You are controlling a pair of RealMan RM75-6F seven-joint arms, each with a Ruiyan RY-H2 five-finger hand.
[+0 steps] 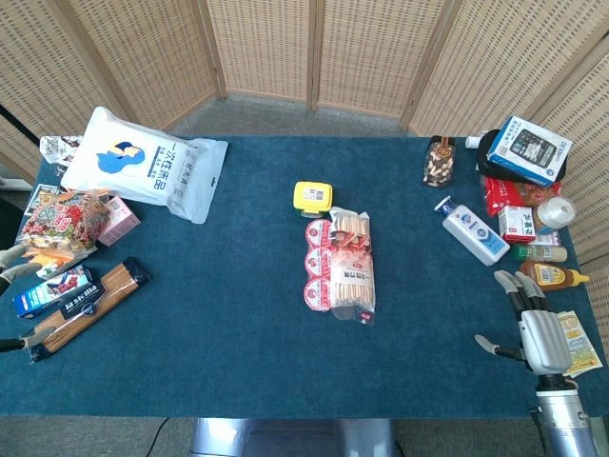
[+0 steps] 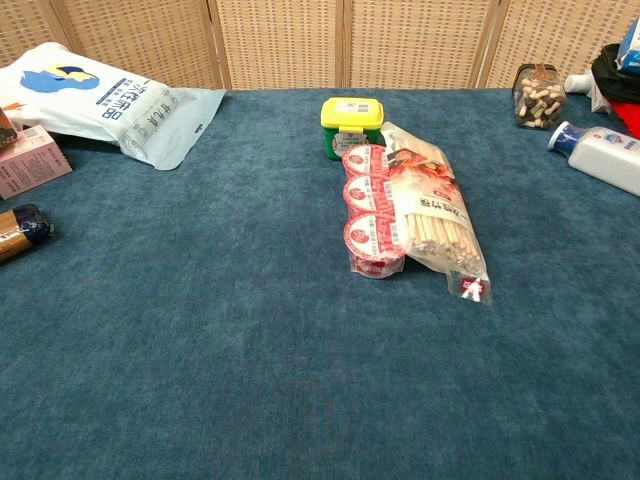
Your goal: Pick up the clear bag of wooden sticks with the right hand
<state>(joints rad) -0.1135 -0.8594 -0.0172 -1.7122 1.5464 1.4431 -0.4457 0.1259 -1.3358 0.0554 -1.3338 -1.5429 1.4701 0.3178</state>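
Observation:
The clear bag of wooden sticks (image 1: 353,266) lies flat in the middle of the blue table, its long side running front to back; the chest view shows the bag (image 2: 432,214) with pale sticks inside and a red label. It touches a row of red-lidded cups (image 1: 318,265) on its left. My right hand (image 1: 535,327) hovers near the table's front right corner, fingers spread and holding nothing, well to the right of the bag. My left hand (image 1: 11,259) barely shows at the left edge; its fingers are too cut off to read.
A yellow-lidded tub (image 1: 313,196) stands just behind the bag. A white lotion bottle (image 1: 473,231), nut jar (image 1: 439,160), boxes and sauce bottle (image 1: 553,276) crowd the right side. A large white bag (image 1: 145,163), snacks and a pasta packet (image 1: 88,307) lie on the left.

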